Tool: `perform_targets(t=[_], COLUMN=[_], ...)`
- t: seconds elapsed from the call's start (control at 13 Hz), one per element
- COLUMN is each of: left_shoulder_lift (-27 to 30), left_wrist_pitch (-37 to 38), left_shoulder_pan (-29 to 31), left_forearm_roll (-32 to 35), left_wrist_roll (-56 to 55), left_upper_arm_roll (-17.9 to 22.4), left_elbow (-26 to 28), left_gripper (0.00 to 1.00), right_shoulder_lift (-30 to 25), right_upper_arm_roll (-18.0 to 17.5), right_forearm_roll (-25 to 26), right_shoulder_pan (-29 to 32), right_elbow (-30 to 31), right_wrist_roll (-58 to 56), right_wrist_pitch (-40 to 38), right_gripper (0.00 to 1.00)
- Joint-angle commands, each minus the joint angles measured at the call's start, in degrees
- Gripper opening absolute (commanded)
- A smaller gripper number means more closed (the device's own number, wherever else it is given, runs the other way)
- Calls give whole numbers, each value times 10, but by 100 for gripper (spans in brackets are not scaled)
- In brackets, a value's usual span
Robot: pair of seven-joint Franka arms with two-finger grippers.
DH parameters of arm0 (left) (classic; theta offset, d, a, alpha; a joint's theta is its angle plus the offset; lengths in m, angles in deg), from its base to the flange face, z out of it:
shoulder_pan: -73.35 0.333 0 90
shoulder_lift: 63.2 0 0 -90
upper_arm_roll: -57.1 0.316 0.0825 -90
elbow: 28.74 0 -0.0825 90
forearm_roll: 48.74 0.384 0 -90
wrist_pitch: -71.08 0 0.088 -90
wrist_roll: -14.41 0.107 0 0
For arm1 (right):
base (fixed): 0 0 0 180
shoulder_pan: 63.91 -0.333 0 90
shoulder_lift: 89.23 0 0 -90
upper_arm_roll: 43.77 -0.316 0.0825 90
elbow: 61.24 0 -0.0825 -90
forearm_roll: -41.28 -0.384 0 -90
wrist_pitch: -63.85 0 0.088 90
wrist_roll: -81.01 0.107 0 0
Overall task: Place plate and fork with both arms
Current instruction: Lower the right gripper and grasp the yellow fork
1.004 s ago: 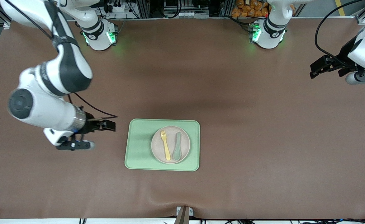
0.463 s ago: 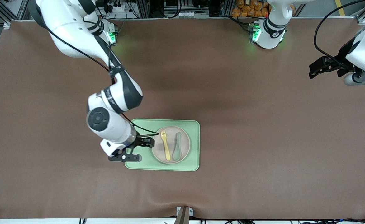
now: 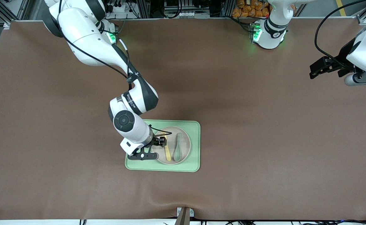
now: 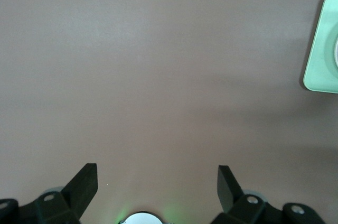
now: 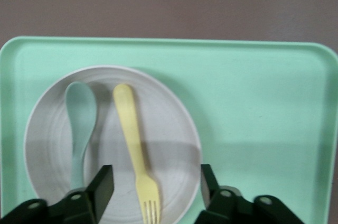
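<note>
The pale beige-pink plate [image 3: 184, 144] sits on a light-green tray [image 3: 162, 167], with the yellow fork [image 3: 168, 153] lying on it beside a grey-green spoon [image 3: 177, 147]. My right gripper [image 3: 161, 141] hangs over the plate at the fork's tine end. In the right wrist view the fork [image 5: 138, 155] lies on the plate [image 5: 169, 129], and the right gripper [image 5: 156, 174] is open with a finger on each side of the tines, touching neither. My left gripper [image 3: 314, 70] waits open and empty over bare table at the left arm's end; the left wrist view shows it [image 4: 157, 172] the same way.
The spoon [image 5: 80, 123] lies close alongside the fork. The tray's rim [image 5: 253, 102] surrounds the plate, with more bare tray toward the right arm's end. A corner of the tray [image 4: 322, 49] shows in the left wrist view. Brown mat covers the table.
The right arm swung in from the right arm's end of the table and brought its gripper over the tray and then over the plate at the fork. The left arm barely moved.
</note>
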Motion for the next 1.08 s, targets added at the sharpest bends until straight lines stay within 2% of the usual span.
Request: perform_targets(t=[0.0, 0.39, 0.46, 0.54, 1.0], left_shoulder_lift=[10, 8, 8, 8, 7], left_wrist_pitch=[1, 1, 1, 1, -1], left_shoulder_pan=[3, 3, 3, 3, 1], left_forearm_roll=[5, 5, 5, 5, 6], left_wrist_roll=[10, 10, 10, 10, 10], left_upper_arm_roll=[-2, -2, -2, -2, -5], left_elbow=[4, 5, 6, 6, 2], left_gripper=[100, 100, 100, 100, 100], right_shoulder_lift=[33, 71, 74, 76, 89], right_upper_arm_roll=[21, 48, 49, 49, 49], right_forearm_roll=[11, 15, 24, 33, 44], right_shoulder_pan=[-30, -57, -63, -65, -70], right_elbow=[-41, -68, -68, -68, -66], right_wrist_roll=[15, 17, 17, 18, 18], right_wrist_pitch=[4, 23, 23, 23, 24], right_gripper=[61, 59, 52, 50, 49])
